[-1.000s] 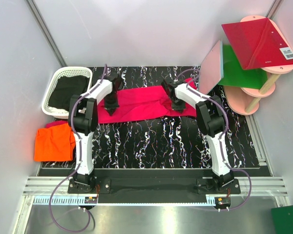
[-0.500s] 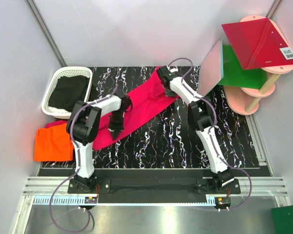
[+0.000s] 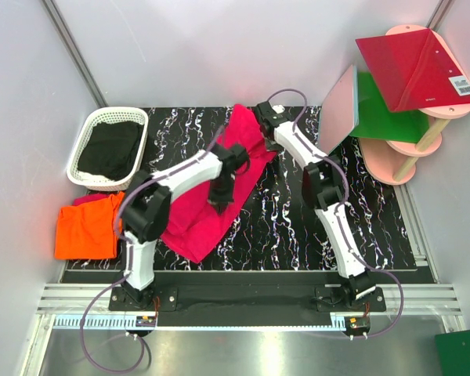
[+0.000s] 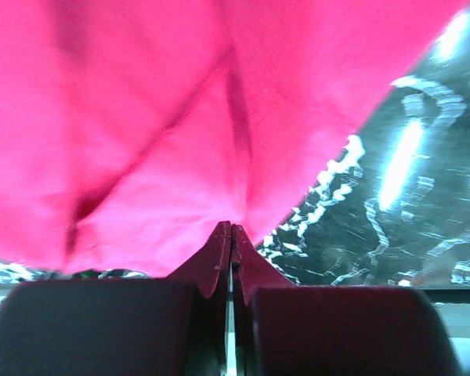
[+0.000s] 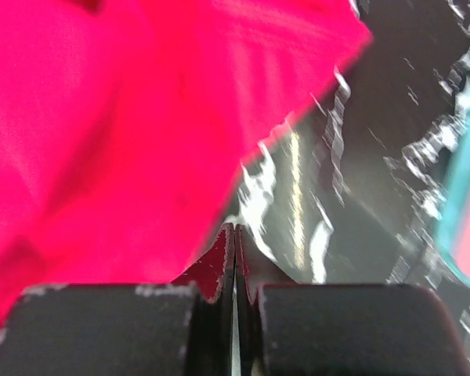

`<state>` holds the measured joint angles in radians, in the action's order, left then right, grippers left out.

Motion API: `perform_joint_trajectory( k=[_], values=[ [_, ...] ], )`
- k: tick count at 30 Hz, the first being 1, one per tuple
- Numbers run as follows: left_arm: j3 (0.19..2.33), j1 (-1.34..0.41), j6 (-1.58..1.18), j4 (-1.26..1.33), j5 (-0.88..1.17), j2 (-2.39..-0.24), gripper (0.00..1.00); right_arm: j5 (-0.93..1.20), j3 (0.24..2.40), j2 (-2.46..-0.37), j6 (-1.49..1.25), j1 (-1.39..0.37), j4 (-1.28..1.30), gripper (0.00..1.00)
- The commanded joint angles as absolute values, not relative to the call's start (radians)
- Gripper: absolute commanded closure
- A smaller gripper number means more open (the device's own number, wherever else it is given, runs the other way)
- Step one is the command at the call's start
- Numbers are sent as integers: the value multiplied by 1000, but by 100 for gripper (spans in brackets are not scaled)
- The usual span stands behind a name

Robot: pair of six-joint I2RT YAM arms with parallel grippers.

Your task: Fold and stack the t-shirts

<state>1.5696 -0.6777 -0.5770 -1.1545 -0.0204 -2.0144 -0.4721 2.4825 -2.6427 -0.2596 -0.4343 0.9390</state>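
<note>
Both my claws pinch the pink t-shirt (image 3: 196, 227) shut: left claw (image 3: 221, 200) mid-desk (image 3: 298, 227), right claw (image 3: 258, 124) at the far side. Shirt's long axis runs diagonal, far-centre to near-left, tail end toward the orange t-shirt (image 3: 84, 229). Left claw is nearer it.

Top camera overhead from near edge, looking down; wrist cameras close; all share pink shirt (image 3: 200, 227).

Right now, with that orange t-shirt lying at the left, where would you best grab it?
Pinch the orange t-shirt at its right-hand edge, coming down from above. It lies flat and folded, so probably only an edge offers cloth to pinch, and that edge lies beside the left arm.
</note>
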Motion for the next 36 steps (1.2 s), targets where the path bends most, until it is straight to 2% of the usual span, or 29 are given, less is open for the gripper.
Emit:
perform_joint_trajectory(
  k=[1,6,11,16,21,36],
  values=[
    [1674,-626,-578,-1197,-228,-1784,100,-407,2363,-2295,-222,-428,914,100],
    [1593,-531,-534,-1189,-313,-1720,94,-130,2131,-2103,-296,-428,908,100],
    [1517,-389,-502,-1161,-356,-1660,94,106,1976,-2059,-345,-498,894,100],
    [1511,-255,-427,-1157,-364,-1621,94,158,1931,-2072,-382,-639,900,100],
    [1448,-219,-405,-1143,-351,-1623,94,218,1905,-2128,-433,-728,920,100],
    [1368,-206,-384,-1098,-321,-1629,95,387,1913,-2261,-448,-776,1026,100]
  ],
)
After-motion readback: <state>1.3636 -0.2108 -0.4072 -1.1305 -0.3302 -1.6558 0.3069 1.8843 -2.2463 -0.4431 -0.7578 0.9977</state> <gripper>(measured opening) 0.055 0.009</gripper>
